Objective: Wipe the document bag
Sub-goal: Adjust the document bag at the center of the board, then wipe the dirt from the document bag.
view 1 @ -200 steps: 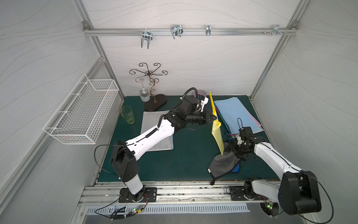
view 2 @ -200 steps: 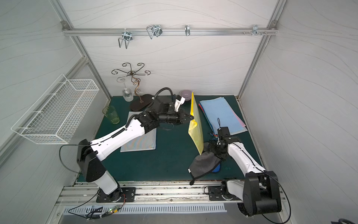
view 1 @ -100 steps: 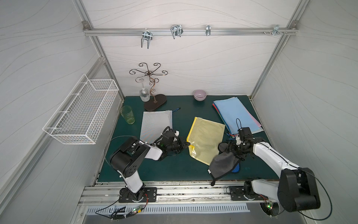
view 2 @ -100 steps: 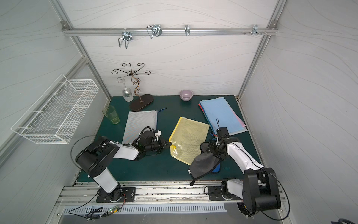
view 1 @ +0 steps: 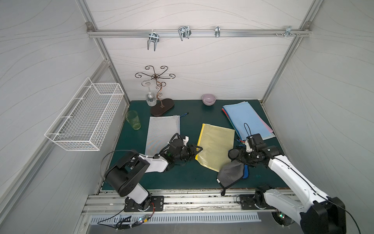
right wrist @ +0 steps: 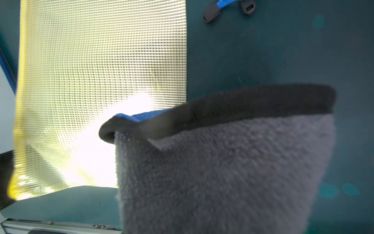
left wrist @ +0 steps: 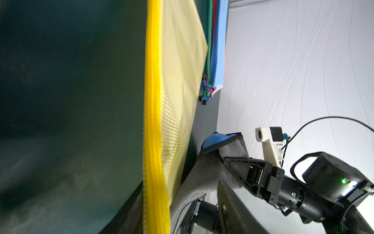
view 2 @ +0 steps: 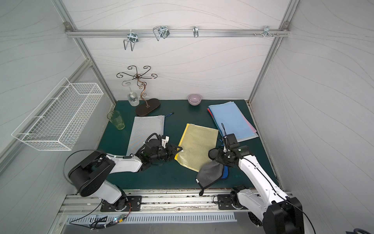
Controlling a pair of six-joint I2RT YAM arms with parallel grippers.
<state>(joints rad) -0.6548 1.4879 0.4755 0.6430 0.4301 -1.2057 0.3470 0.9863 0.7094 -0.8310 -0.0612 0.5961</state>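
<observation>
The yellow mesh document bag [view 1: 215, 145] [view 2: 197, 145] lies flat on the green mat in both top views. My left gripper [view 1: 197, 151] [view 2: 178, 150] is low at its near left corner. In the left wrist view its jaws stand open on either side of the bag's yellow zip edge [left wrist: 153, 121]. My right gripper [view 1: 239, 157] [view 2: 219, 157] is at the bag's right edge, closing on a grey cloth [view 1: 230, 172] [right wrist: 222, 172] with black trim and a blue side. The cloth hangs from it onto the bag's near right corner and hides the jaws in the right wrist view.
A stack of blue and coloured bags [view 1: 247, 119] lies at the back right, and a grey mesh bag [view 1: 162, 131] lies left of centre. A green glass [view 1: 133, 120], a pink bowl [view 1: 209, 99] and a metal stand [view 1: 159, 101] line the back. A wire basket [view 1: 85, 117] hangs on the left wall.
The left arm has brought the yellow bag down from upright in the air to flat on the mat, and its jaws have opened. The right jaws have closed in on the cloth.
</observation>
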